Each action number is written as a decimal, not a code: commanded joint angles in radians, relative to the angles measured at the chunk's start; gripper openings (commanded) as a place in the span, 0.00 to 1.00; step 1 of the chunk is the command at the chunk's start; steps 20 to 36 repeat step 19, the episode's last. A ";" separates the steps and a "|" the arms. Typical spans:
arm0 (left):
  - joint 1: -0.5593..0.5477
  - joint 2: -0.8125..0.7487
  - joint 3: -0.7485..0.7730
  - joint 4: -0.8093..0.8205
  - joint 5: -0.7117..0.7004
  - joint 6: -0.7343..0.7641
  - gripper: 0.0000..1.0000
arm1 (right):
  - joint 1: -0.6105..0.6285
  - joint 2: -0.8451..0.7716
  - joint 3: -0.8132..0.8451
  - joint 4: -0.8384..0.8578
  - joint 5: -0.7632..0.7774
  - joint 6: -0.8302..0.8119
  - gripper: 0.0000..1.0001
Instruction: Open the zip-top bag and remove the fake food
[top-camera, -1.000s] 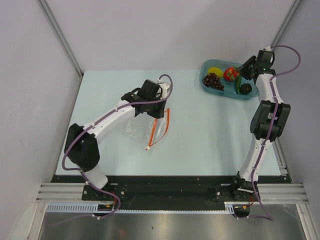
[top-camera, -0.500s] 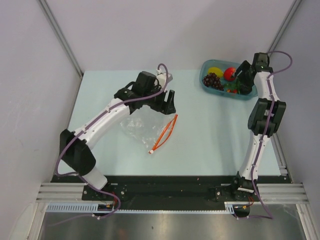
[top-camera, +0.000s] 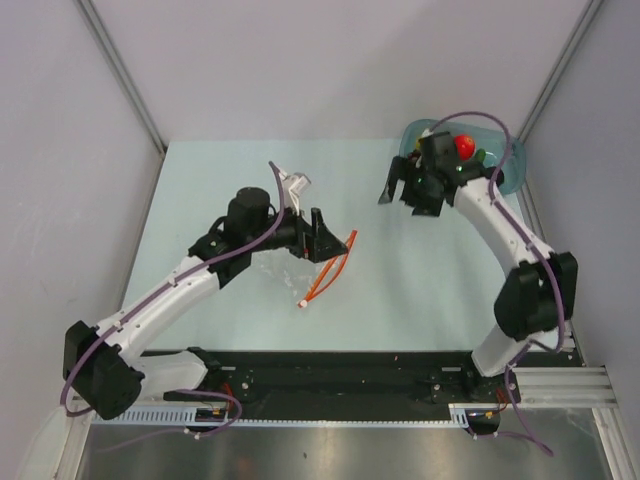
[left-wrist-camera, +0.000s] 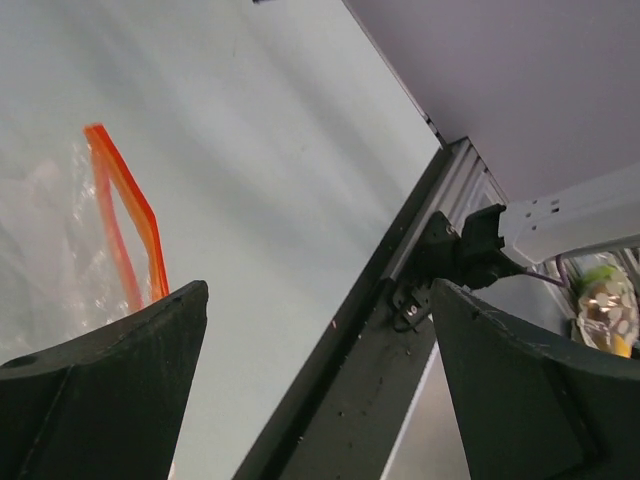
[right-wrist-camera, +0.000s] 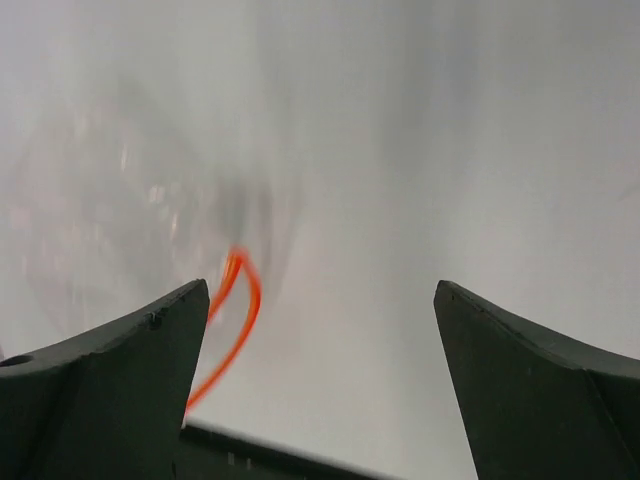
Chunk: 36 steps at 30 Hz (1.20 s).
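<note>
The zip-top bag (top-camera: 290, 262) lies flat on the table, clear and crinkled, with its orange-red zipper strip (top-camera: 333, 266) bowed apart. My left gripper (top-camera: 318, 236) hangs open well above the bag's right edge, with nothing between its fingers. The left wrist view shows the bag (left-wrist-camera: 60, 250) and the strip (left-wrist-camera: 130, 215) to the left of my empty left gripper (left-wrist-camera: 320, 340). My right gripper (top-camera: 398, 186) is open over the table's middle back, also empty. Its blurred wrist view shows the strip (right-wrist-camera: 235, 305) ahead of the gripper (right-wrist-camera: 320, 340). Fake food, a red fruit (top-camera: 465, 145) and a green piece (top-camera: 481, 155), sits in the tray, partly hidden.
The teal tray (top-camera: 512, 172) stands at the back right corner, mostly behind my right forearm. Grey walls close the table at the left, back and right. A black rail (left-wrist-camera: 370, 350) runs along the table's near edge.
Both grippers have opened wide. The bag has dropped flat onto the table, and the left gripper has shifted right and nearer. The right arm has swung left from the tray.
</note>
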 joint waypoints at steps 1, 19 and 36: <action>-0.005 -0.067 -0.116 0.200 0.063 -0.147 0.97 | 0.136 -0.276 -0.268 0.006 0.004 0.074 1.00; -0.006 -0.564 -0.608 0.725 -0.122 -0.581 0.99 | 0.215 -1.288 -0.815 -0.001 -0.122 0.333 1.00; -0.006 -0.564 -0.608 0.725 -0.122 -0.581 0.99 | 0.215 -1.288 -0.815 -0.001 -0.122 0.333 1.00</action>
